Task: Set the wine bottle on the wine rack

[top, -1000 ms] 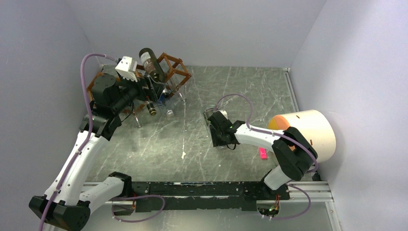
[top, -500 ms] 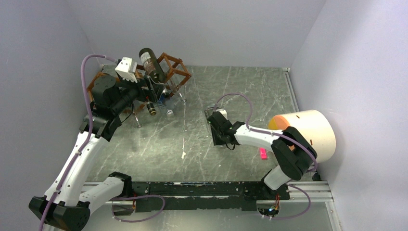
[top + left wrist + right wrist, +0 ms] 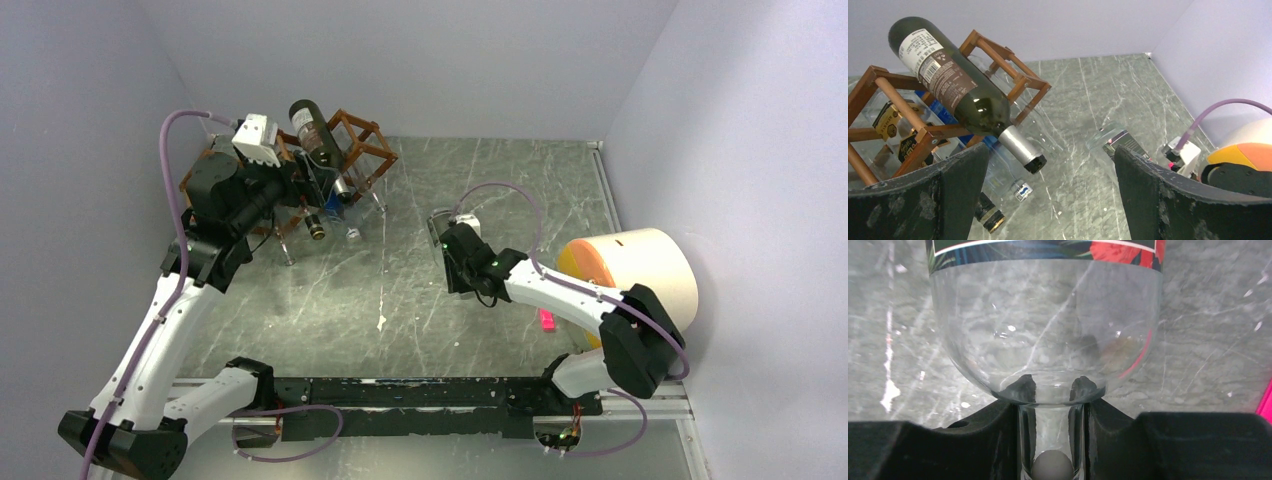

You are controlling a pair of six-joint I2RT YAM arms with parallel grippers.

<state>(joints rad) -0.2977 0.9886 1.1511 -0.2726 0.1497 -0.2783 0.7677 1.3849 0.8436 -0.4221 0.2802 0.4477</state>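
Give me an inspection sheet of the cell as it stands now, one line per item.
Surface: grey marbled table, a few white flecks, no spill seen.
Job's things: wine rack at the far left; clear bottle held by the right arm, not yet on the rack.
Clutter: dark bottle lying tilted on the rack's top bars; other bottles in its lower cells; small pink item and cream drum near the right arm.
End effectors: left end effector open, empty, facing the rack; right end effector shut on the clear bottle's neck.
Cables: purple cables looped along both arms, no snag seen.
Surroundings: plain walls on three sides; nothing else seen.
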